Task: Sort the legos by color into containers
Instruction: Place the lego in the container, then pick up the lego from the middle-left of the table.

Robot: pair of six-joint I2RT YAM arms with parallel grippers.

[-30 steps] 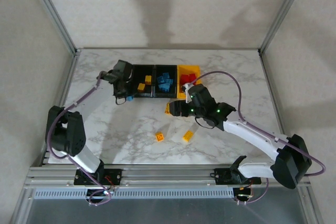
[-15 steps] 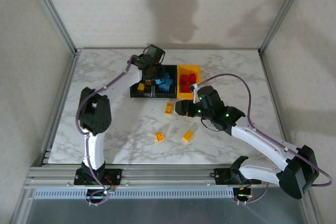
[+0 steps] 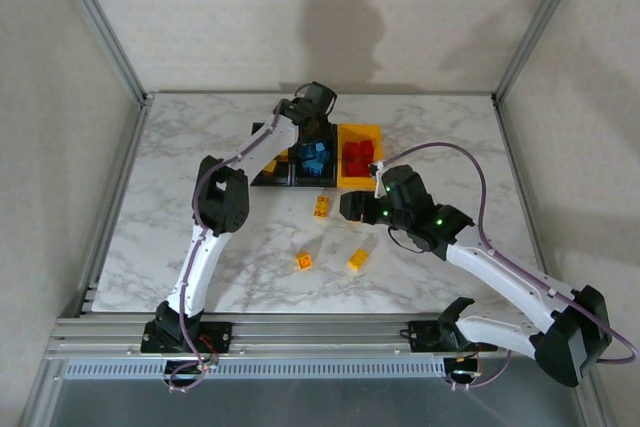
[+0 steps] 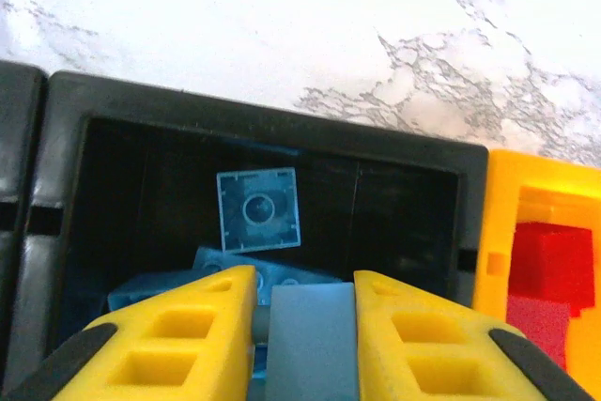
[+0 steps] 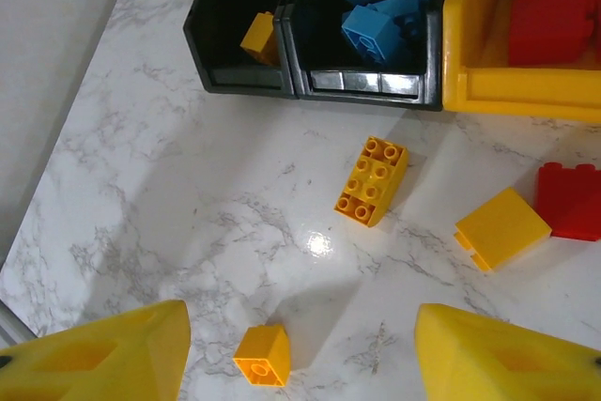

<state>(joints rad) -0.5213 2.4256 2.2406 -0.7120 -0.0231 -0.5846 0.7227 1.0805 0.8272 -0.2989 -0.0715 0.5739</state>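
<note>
My left gripper is shut on a light blue lego and hangs over the middle black container, where more blue legos lie. From above, the left gripper sits at the row of containers. The yellow container holds red legos. The left black container holds a yellow lego. My right gripper is open above the table, near the yellow container. A long yellow lego, another yellow one and a red lego lie on the marble.
The marble table has bare room on its left half and at the far right. Metal frame posts stand at the back corners. The left arm's long forearm stretches across the left of the containers.
The left arm has swung from the left of the containers to over the middle one, carrying the blue lego. The right gripper has drifted slightly right and stays open.
</note>
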